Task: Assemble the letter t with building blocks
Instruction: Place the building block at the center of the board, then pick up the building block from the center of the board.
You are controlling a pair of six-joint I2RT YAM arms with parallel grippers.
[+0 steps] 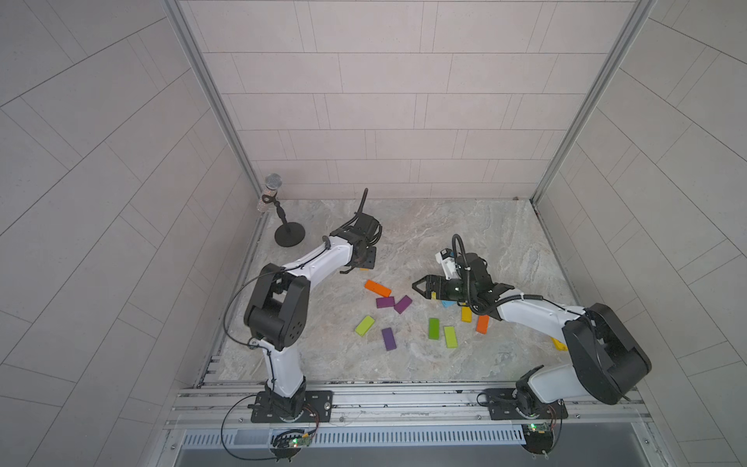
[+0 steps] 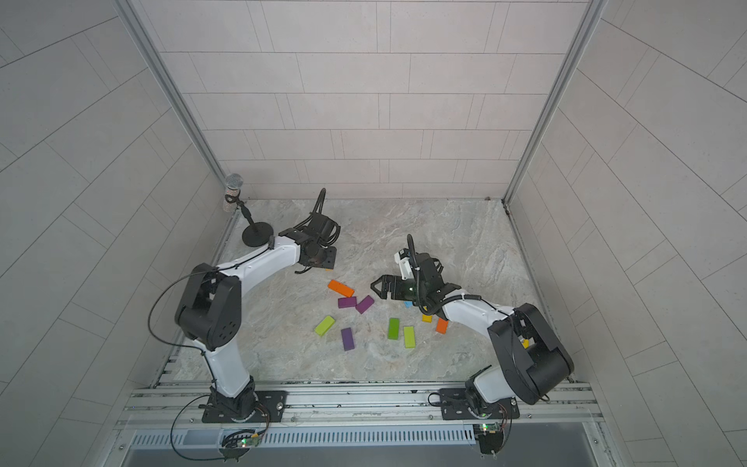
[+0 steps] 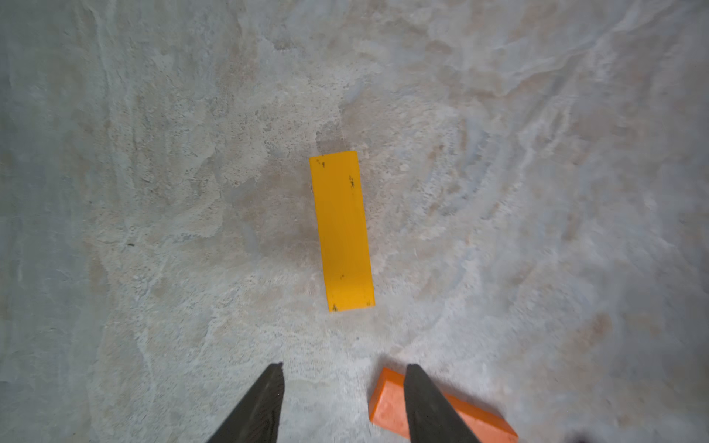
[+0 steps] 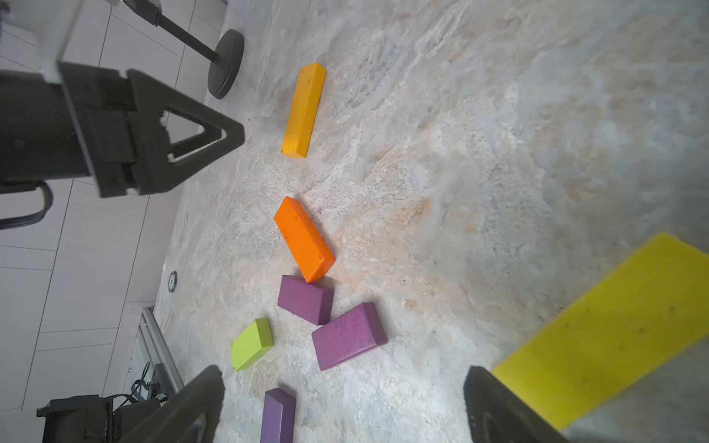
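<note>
An amber building block [image 3: 341, 230] lies flat on the marble table, just ahead of my left gripper [image 3: 345, 366]. That gripper's jaws stand open with nothing between them. An orange block [image 3: 387, 399] lies partly behind one left finger. In both top views the left gripper [image 1: 366, 260] [image 2: 329, 258] hangs at the back left. My right gripper [image 1: 422, 286] [image 4: 343, 387] hovers wide open and empty over the scattered blocks. Near it lie an orange block [image 4: 304, 239], two purple blocks [image 4: 305, 299] [image 4: 348, 336], a lime block [image 4: 251, 344] and a yellow block [image 4: 606, 330].
A microphone on a round black stand [image 1: 289, 234] stands at the back left corner. More blocks lie near the right arm: green [image 1: 433, 328], lime [image 1: 450, 337], orange [image 1: 482, 324]. Tiled walls close in three sides; a metal rail [image 1: 404, 394] runs along the front.
</note>
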